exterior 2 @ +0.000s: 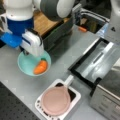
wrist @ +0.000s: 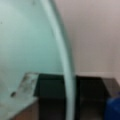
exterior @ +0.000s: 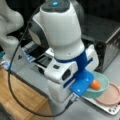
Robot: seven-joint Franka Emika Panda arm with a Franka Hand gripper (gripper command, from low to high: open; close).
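The gripper [exterior 2: 31, 53] hangs low over the teal bowl [exterior 2: 25, 65]; I cannot tell how its fingers stand. A carrot [exterior 2: 40, 67] lies in the bowl by the rim, beside a pink pan [exterior 2: 55, 100] on a white tray [exterior 2: 76, 93].

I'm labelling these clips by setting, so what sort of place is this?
Probably a robot lab set up as a toy kitchen: a grey table carries a teal bowl holding a carrot, a pink pan on a small white stove, and a metal oven. The gripper is hidden behind the wrist.
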